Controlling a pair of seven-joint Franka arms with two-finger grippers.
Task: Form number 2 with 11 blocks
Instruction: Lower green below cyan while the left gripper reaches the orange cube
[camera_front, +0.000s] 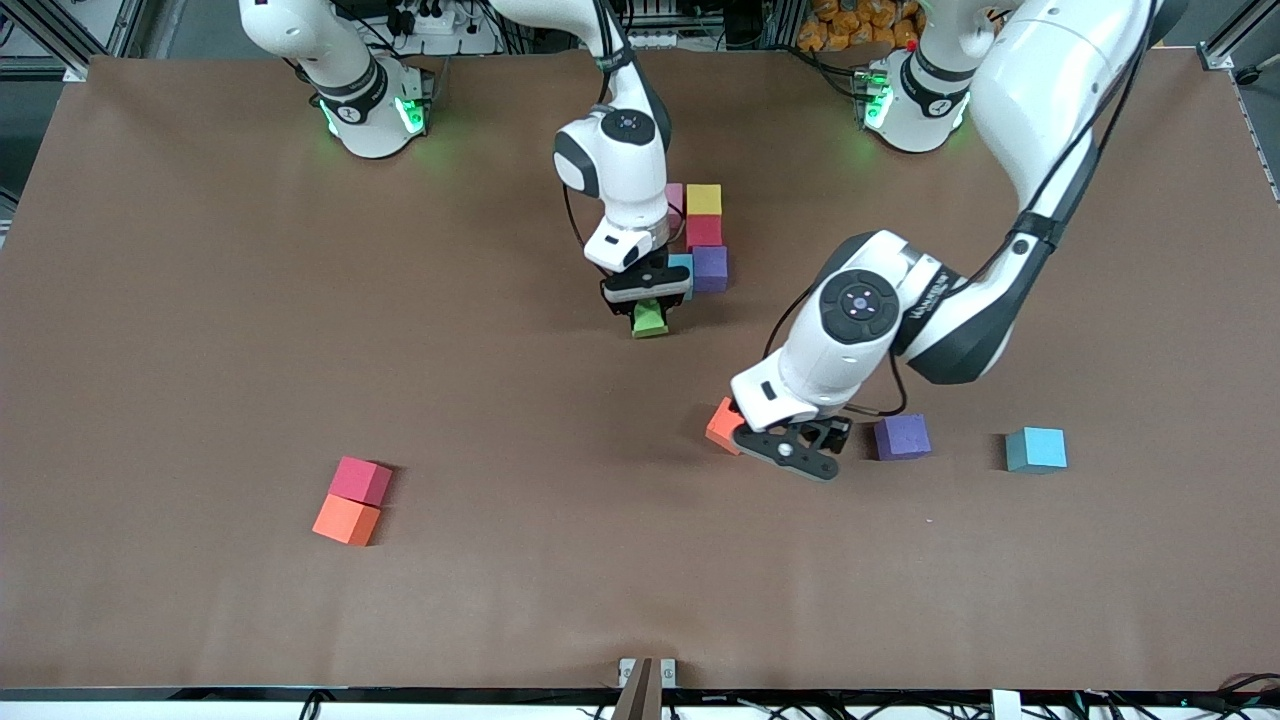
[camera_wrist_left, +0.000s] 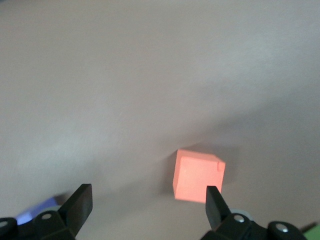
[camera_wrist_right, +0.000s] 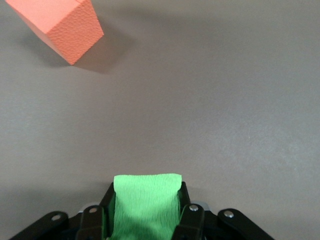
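My right gripper (camera_front: 650, 308) is shut on a green block (camera_front: 650, 321) (camera_wrist_right: 145, 205), low over the table beside a cluster of blocks. That cluster holds a pink (camera_front: 675, 198), a yellow (camera_front: 703, 199), a red (camera_front: 703, 232), a light blue (camera_front: 682, 264) and a purple block (camera_front: 710, 268). My left gripper (camera_front: 790, 455) (camera_wrist_left: 147, 202) is open and well above the table, near an orange block (camera_front: 722, 424) (camera_wrist_left: 198, 175). The block lies below and ahead of one fingertip (camera_wrist_left: 212, 199), not between the jaws. The same orange block (camera_wrist_right: 60, 25) shows in the right wrist view.
Loose on the brown table (camera_front: 200, 300) are a purple block (camera_front: 902, 437) and a light blue block (camera_front: 1036, 449) toward the left arm's end. A red-pink block (camera_front: 361, 480) touches an orange block (camera_front: 346, 520) toward the right arm's end.
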